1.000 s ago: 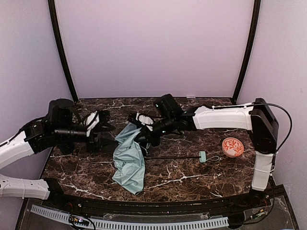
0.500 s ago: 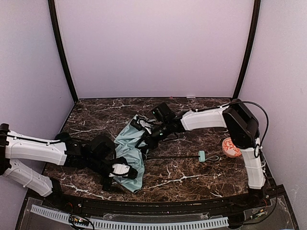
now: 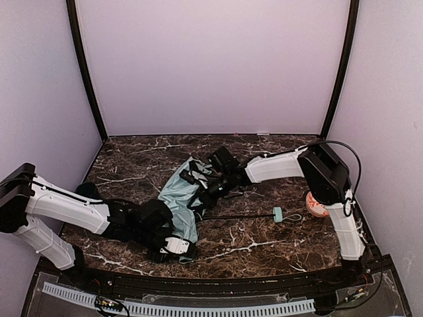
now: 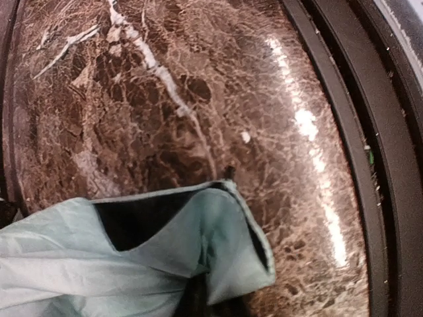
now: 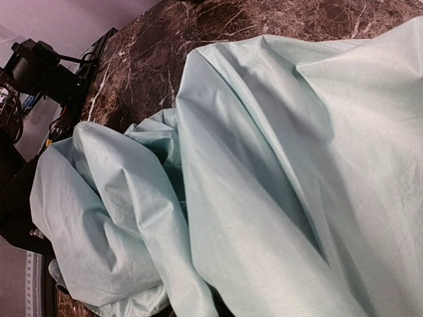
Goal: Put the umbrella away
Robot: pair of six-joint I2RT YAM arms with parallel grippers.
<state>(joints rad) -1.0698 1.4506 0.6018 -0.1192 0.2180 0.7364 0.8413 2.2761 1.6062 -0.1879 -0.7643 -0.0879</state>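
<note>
The umbrella (image 3: 180, 201) lies collapsed at the table's middle, a crumpled heap of pale mint fabric. Its thin black shaft (image 3: 238, 216) runs right to the small mint handle (image 3: 279, 214). My left gripper (image 3: 180, 246) lies low at the fabric's near corner and is shut on it. In the left wrist view the mint fabric (image 4: 132, 277) with its black lining bunches into the dark jaws at my left gripper (image 4: 201, 302). My right gripper (image 3: 198, 181) is shut on the fabric's right edge. Mint fabric (image 5: 264, 165) fills the right wrist view and hides that gripper's fingers.
An orange-red patterned dish (image 3: 316, 203) sits at the right, partly behind the right arm. The table's raised black rim (image 3: 218, 284) runs just in front of the left gripper and shows as the rim (image 4: 344, 132) in the left wrist view. Purple walls enclose the table.
The left arm swung from the far left down to the near edge and shut on the fabric's near corner. The right gripper moved lower, still at the fabric's right edge.
</note>
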